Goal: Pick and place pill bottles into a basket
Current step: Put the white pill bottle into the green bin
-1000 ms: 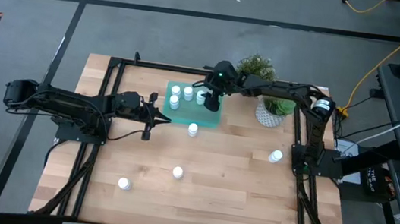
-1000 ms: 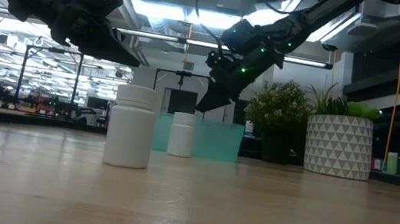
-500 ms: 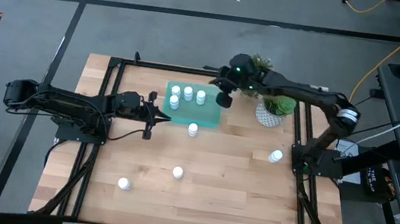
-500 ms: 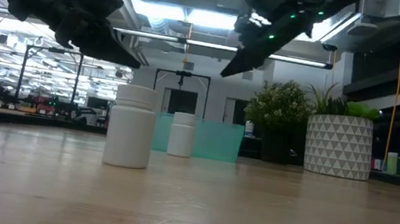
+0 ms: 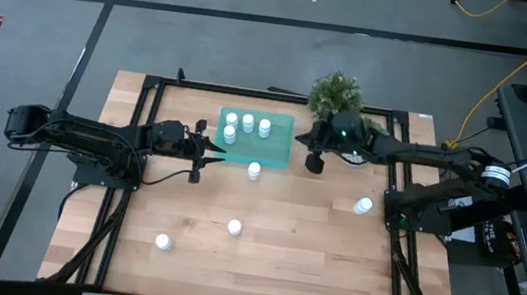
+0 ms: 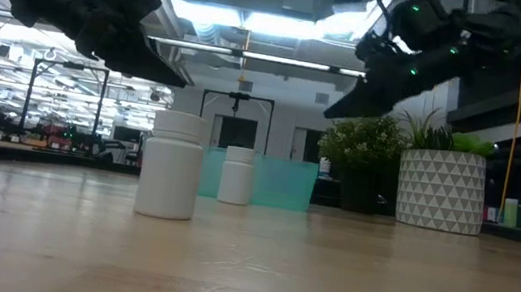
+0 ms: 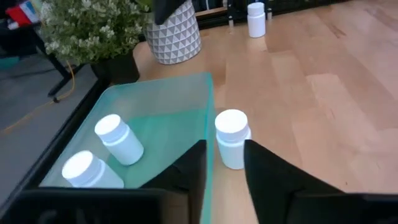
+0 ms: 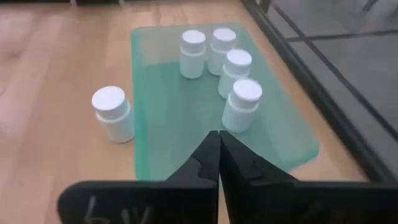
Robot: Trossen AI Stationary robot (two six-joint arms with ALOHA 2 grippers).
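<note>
Pale wood planks make up my worktop [image 5: 283,231], framed by dark rails, with a potted plant [image 5: 336,93] at its far edge. My teal basket [image 5: 277,147] sits near that edge and holds four pill bottles [image 8: 241,103], all upright. One more bottle [image 5: 254,172] stands on the wood just beside the basket's near rim. Three others are well apart from it: one [image 5: 233,228] mid-worktop, one [image 5: 163,242] toward my left near corner, one [image 5: 363,206] on my right side. My left pincer [image 7: 222,163] hovers beside the basket, its fingers a narrow gap apart and holding nothing, the bottle by the rim straight ahead of it. My right pincer [image 8: 219,155] hangs above the worktop just right of the basket, pressed together and empty.
</note>
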